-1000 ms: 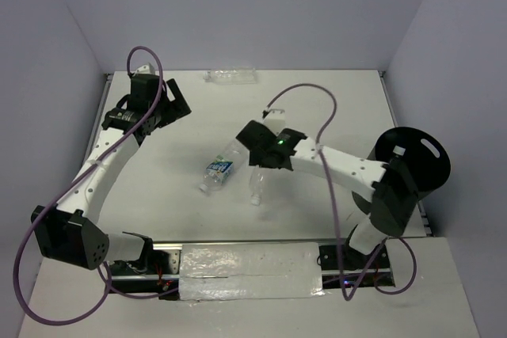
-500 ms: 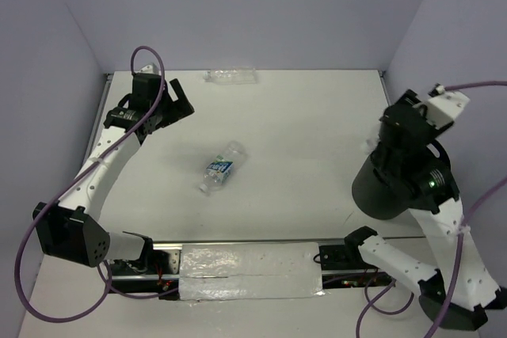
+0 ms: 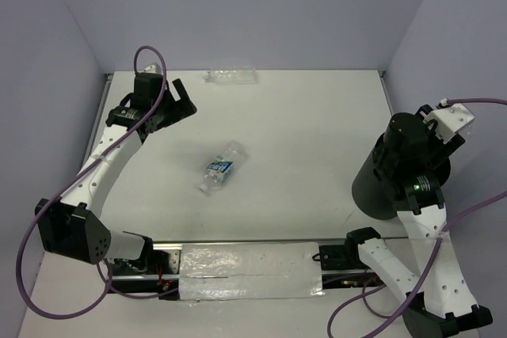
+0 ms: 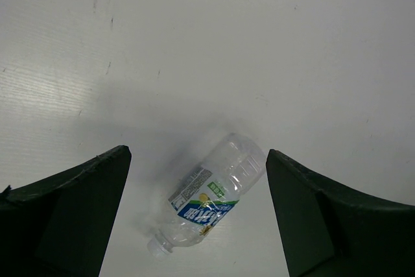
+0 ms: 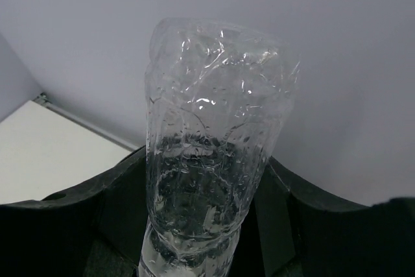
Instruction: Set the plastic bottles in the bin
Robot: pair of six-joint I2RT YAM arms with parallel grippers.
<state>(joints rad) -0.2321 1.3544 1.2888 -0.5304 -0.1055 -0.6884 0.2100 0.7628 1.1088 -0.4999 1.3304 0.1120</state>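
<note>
A clear plastic bottle (image 5: 211, 147) without a label stands up between the fingers of my right gripper (image 5: 207, 186), which is shut on it. In the top view this gripper (image 3: 405, 138) hangs over the black bin (image 3: 372, 191) at the right edge, and its wrist hides the held bottle. A second bottle with a blue-and-white label (image 3: 222, 168) lies on its side mid-table. In the left wrist view that labelled bottle (image 4: 211, 199) shows below and between the fingers of my open left gripper (image 4: 198, 154), well above it. The left gripper (image 3: 181, 103) is at the back left.
Another clear bottle (image 3: 231, 76) lies against the back wall. Walls close the table at the back and on both sides. A purple cable (image 3: 146, 57) loops above the left wrist. The arm bases and a taped rail (image 3: 249, 263) run along the near edge.
My right arm has swung from mid-table to the right with its bottle and now hangs over the bin. The left arm has barely moved.
</note>
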